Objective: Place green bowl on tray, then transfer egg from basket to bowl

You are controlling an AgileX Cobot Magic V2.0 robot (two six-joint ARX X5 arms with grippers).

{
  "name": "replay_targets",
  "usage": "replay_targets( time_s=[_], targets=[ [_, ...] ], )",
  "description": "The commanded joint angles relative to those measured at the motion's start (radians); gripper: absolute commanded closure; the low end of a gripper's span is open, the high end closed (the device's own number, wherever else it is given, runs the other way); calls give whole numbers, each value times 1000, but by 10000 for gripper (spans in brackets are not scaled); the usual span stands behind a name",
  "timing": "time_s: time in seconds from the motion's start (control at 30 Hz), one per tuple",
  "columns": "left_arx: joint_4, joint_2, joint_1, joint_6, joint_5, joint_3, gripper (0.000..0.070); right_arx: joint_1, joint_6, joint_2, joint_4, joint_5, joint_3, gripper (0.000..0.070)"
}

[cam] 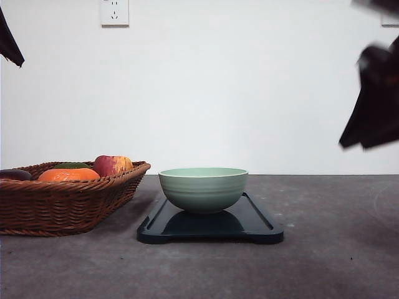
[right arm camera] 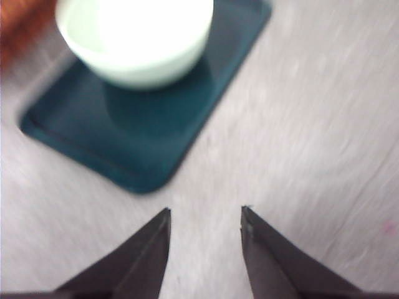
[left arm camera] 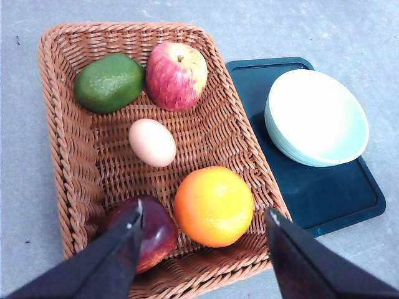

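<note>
Basket (cam: 62, 202) at far left of the grey worktop (cam: 324, 249), wide, brown, woven, with braided rim. Inside, by the left wrist view: green avocado (left arm camera: 109, 81) and red-yellow apple (left arm camera: 176, 75) side by side at one end, egg (left arm camera: 152, 142) alone near the middle touching neither, orange (left arm camera: 214, 205) and dark red fruit (left arm camera: 153, 232) at the other end, those two just beside each other. Left end effector (left arm camera: 202, 221) above that end of the basket, fingers (left arm camera: 118, 249) spread wide, pinching nothing, one finger over the dark red fruit, the other over the basket rim by the tray.

Next, just right of the basket and apart from it by a narrow strip of worktop, tray (cam: 255, 224), dark blue-black, flat, rounded corners, low rim, small feet. Green bowl (cam: 203, 189) upright on the tray, toward its far end, nothing visible inside.

Further right, bare worktop. Right end effector (right arm camera: 204, 215) above that bare worktop just off one corner of the tray, fingers (right arm camera: 149, 249) parted with a clear gap, pinching nothing; wrist view blurred. High at right in the front view, dark shape of the right arm (cam: 374, 99) against the white wall (cam: 249, 81); white socket plate (cam: 115, 12) high on that wall.
</note>
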Motion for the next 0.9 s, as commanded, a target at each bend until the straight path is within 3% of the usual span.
replay_targets(
  time_s=[0.0,0.17,0.53,0.77,0.87],
  targets=[
    [8,10,-2,0,5,20,309,5,14,-30,10,24,4,481],
    [9,10,-2,-5,5,20,309,5,13,-91,5,63,4,481],
    [17,70,-58,-134,-30,21,308,5,12,-94,5,62,4,481],
    [19,248,-158,-181,-266,80,308,5,12,-94,5,62,4,481],
    [33,341,-180,-222,-327,128,308,5,12,-94,4,62,4,481]
  ],
)
